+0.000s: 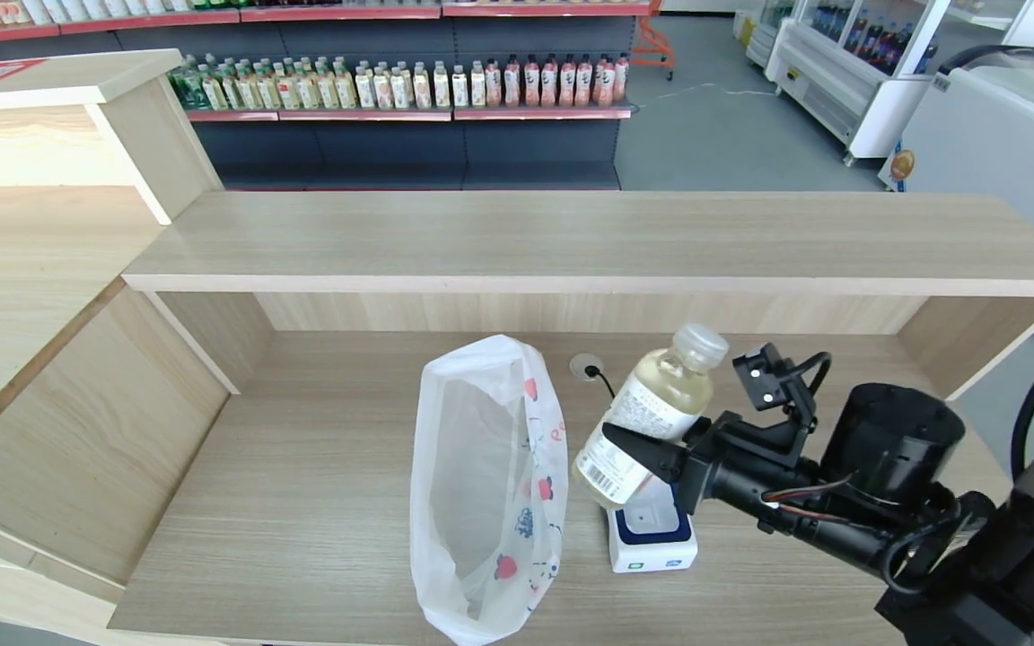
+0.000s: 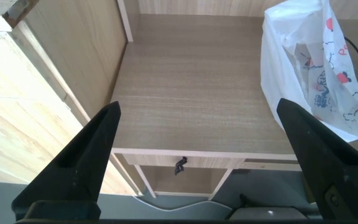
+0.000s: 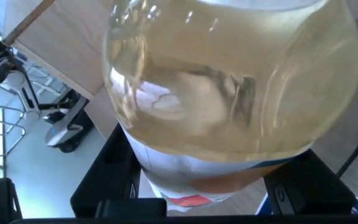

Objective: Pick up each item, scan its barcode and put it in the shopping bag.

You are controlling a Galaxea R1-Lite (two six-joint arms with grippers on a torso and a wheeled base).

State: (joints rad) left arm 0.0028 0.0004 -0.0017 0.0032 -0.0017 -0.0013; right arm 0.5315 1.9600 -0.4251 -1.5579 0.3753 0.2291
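Head view: right gripper (image 1: 641, 451) clamps its fingers on the bottle (image 1: 661, 399), tilted just above the scanner (image 1: 652, 538); the move to the bag looks underway; next, release it into the bag (image 1: 490, 484) beside the scanner; left gripper (image 2: 199, 106) fingers spread wide.

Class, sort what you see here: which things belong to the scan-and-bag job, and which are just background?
Job: bottle, held in the right gripper; scanner below it; shopping bag standing open beside.
Background: drinks shelf; freezers; cable hole in the counter.
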